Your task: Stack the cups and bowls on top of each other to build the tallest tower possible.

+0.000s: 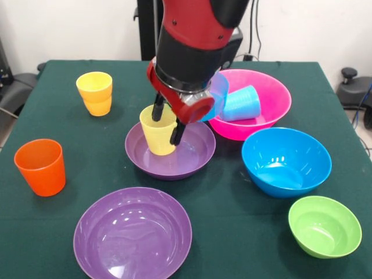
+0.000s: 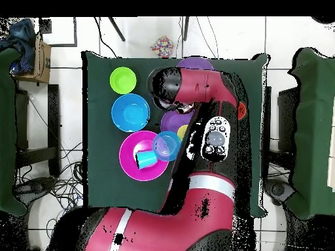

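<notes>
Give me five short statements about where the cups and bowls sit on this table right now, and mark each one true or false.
1. The pale yellow plastic cup stands upright inside a wide purple plastic bowl. True.
2. The gripper has one finger inside that yellow cup and one outside its wall. True.
3. The light blue plastic cup stands upright on the green cloth. False: it lies on its side inside the big pink plastic bowl.
4. The orange plastic cup is nested in the small green plastic bowl. False: it stands alone on the cloth, and the green bowl is empty.
5. Two amber-yellow plastic cups are stacked together. True.
</notes>
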